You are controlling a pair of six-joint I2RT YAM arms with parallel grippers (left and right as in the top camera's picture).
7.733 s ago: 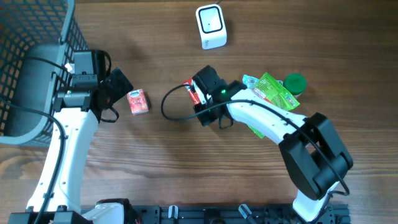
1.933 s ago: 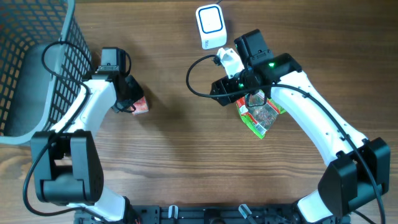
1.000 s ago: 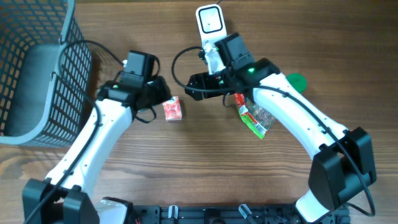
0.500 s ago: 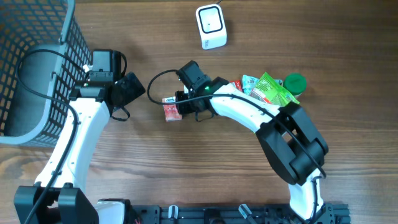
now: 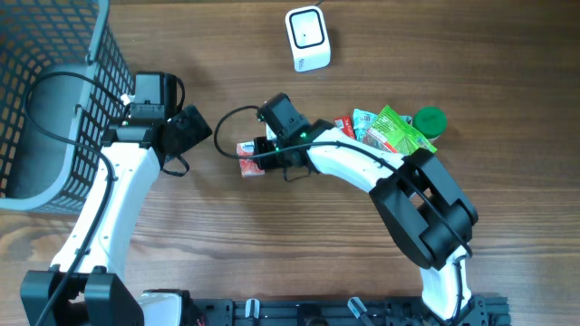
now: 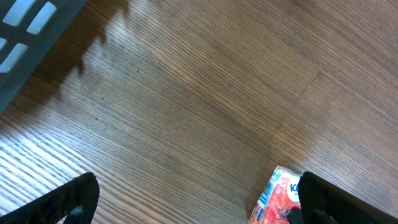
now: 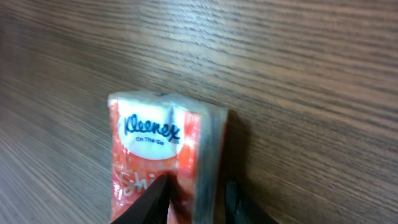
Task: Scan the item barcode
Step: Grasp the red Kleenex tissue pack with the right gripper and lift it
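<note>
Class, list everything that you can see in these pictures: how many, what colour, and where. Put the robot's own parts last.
table: one, brown wood, under everything
basket: one, grey slotted plastic, far left corner
scanner: one, white, far edge near the centre
tissue pack: one, red-orange with a white label, lying flat mid-table
packets: a few overlapping, green, red and teal, right of centre
round lid: one, green, beside the packets
left arm: one, white and black, by the basket
right arm: one, white and black, reaching to the tissue pack
left gripper: one, black, open over bare wood
right gripper: one, black, jaws astride the tissue pack's edge
</note>
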